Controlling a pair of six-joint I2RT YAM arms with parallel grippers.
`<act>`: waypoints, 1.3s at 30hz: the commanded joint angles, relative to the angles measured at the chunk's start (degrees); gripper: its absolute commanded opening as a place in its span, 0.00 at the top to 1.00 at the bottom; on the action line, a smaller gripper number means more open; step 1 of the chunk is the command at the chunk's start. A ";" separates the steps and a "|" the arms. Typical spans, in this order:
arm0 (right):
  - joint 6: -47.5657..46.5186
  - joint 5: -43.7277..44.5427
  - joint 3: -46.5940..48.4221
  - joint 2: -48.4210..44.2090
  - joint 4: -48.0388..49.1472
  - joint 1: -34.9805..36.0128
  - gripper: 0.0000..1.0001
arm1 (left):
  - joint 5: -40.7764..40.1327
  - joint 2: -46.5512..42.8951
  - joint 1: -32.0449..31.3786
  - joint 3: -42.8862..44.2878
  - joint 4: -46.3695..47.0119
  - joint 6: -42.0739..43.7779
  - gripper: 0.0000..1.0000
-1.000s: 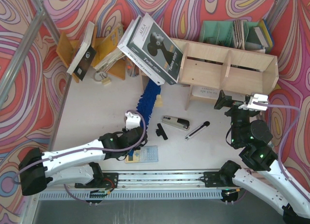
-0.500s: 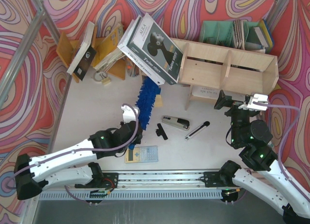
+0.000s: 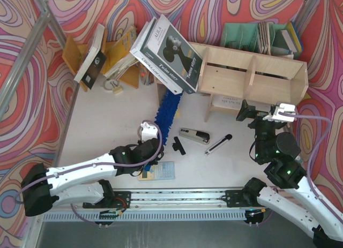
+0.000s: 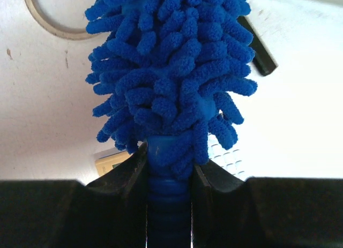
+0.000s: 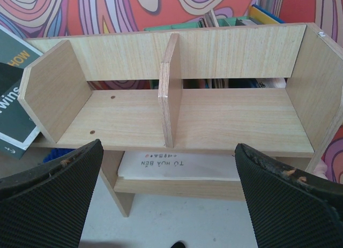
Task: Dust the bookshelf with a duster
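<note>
The pale plywood bookshelf (image 3: 252, 74) lies at the back right, its open compartments facing up; it fills the right wrist view (image 5: 171, 114). The blue fluffy duster (image 3: 167, 111) lies along the table left of the shelf, its far end under leaning books. My left gripper (image 3: 153, 146) is shut on the duster's ribbed blue handle (image 4: 169, 205); the fluffy head (image 4: 169, 71) stretches away from the jaws. My right gripper (image 3: 261, 117) is open and empty, just in front of the shelf, its pads (image 5: 53, 178) wide apart.
Large books (image 3: 166, 50) lean on the shelf's left end. An orange rack (image 3: 115, 58) with books stands back left, a green organiser (image 3: 257, 36) behind the shelf. A stapler (image 3: 194, 135), black clip (image 3: 178, 146), pen (image 3: 218, 144) and calculator (image 3: 161, 171) lie mid-table. A tape ring (image 4: 53, 20) lies left of the duster.
My left gripper shifted forward-left with the duster half a second ago and has now come back right and nearer. The right arm has not moved.
</note>
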 commanded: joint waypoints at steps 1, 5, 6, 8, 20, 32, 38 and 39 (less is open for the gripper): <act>0.00 0.12 -0.20 0.06 1.42 0.07 0.01 | -2.59 -3.96 0.18 4.98 -0.97 1.88 1.00; -0.03 0.11 -0.39 -0.29 1.53 0.07 0.01 | -2.54 -8.49 0.18 6.17 -0.60 2.67 1.00; -0.05 0.04 -0.39 -0.23 1.64 0.07 0.01 | -2.69 -9.19 0.18 6.06 -0.25 2.67 1.00; 0.00 -0.09 -0.38 0.00 1.74 0.08 0.01 | -2.82 -9.99 0.18 5.68 0.29 2.59 1.00; 0.13 -0.22 -0.31 0.24 1.70 0.08 0.01 | 2.43 3.88 0.18 3.35 6.22 -0.86 1.00; 0.18 -0.18 -0.26 -0.27 1.57 0.07 0.01 | 4.33 0.40 -0.09 9.24 6.22 3.12 1.00; 0.25 -0.27 -0.39 -0.34 1.54 0.10 0.01 | 6.73 0.26 -1.46 10.42 9.82 2.42 1.00; 0.18 -0.28 -0.39 -0.30 1.55 0.08 0.01 | 6.93 1.06 -2.44 10.87 10.32 2.68 1.00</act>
